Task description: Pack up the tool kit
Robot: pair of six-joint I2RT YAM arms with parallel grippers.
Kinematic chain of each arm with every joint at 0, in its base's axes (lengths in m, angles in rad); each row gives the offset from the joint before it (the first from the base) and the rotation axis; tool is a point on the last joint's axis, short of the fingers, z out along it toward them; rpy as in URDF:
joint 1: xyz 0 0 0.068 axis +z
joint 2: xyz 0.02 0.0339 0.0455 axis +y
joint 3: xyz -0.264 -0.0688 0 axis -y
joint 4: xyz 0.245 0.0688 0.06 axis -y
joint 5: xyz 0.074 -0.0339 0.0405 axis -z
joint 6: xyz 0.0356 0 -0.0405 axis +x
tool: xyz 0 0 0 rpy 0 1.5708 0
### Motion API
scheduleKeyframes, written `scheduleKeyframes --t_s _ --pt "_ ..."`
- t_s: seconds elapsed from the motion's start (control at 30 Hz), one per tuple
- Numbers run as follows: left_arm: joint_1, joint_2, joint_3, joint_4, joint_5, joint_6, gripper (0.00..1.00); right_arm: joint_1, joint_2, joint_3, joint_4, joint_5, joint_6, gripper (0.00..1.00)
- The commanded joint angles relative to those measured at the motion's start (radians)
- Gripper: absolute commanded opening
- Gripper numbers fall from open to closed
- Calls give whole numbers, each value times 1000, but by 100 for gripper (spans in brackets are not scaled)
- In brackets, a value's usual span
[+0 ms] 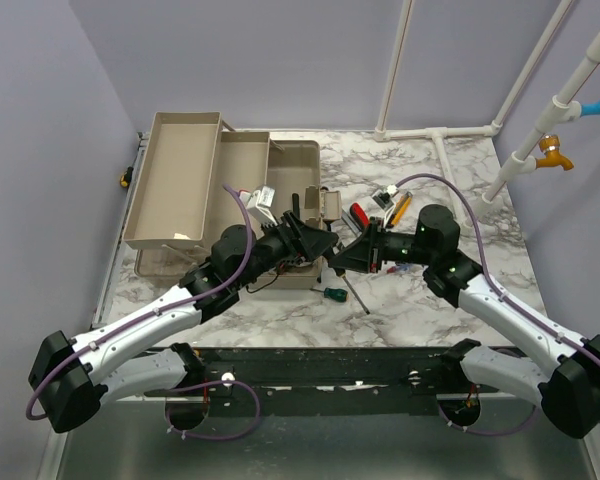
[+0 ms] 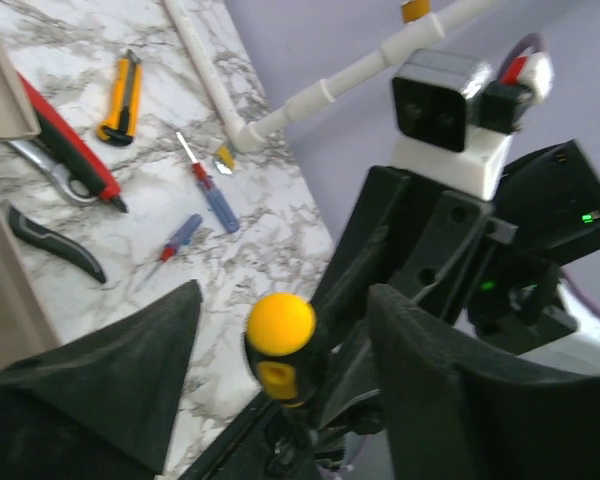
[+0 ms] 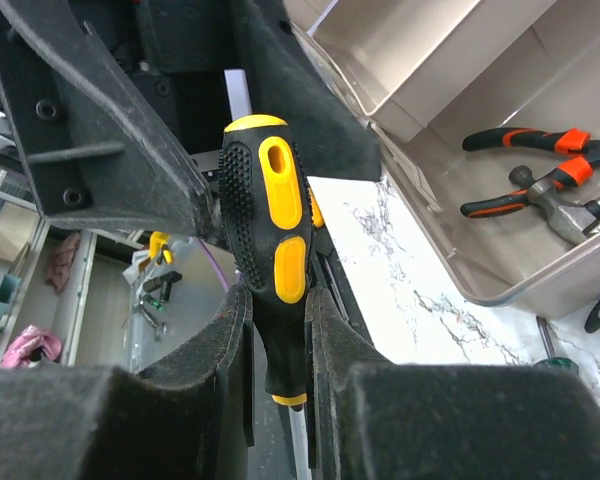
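- Marble table (image 1: 280, 312): both arms reach in from the near edge and meet mid-table.
- Right gripper (image 3: 277, 330) is clenched on a yellow-black screwdriver (image 3: 276, 215), held above the table.
- Left gripper (image 2: 285, 300) is spread wide, one finger on either side of the handle's butt.
- Beyond is an open toolbox (image 1: 298, 165) holding pliers (image 3: 525, 140) and a hammer (image 3: 560, 190).

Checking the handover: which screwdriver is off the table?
The yellow-and-black-handled screwdriver, clamped in the right gripper with the left gripper open around its end. The green-handled screwdriver, the blue-and-red one and the small blue one lie on the table.
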Motion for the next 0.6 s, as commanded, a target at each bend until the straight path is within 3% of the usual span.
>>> scheduleKeyframes --t_s 0.0,0.2,0.33,0.57 --pt "-3 9 23 118 61 -38 60 16 25 36 50 -3 7 1" --pt "-2 10 10 138 92 -63 48 20 46 49 65 14 2 1" --pt "-2 3 9 112 93 -66 61 21 43 51 70 46 3 1" --pt "-3 -23 -32 113 85 -81 60 21 24 49 75 91 4 1"
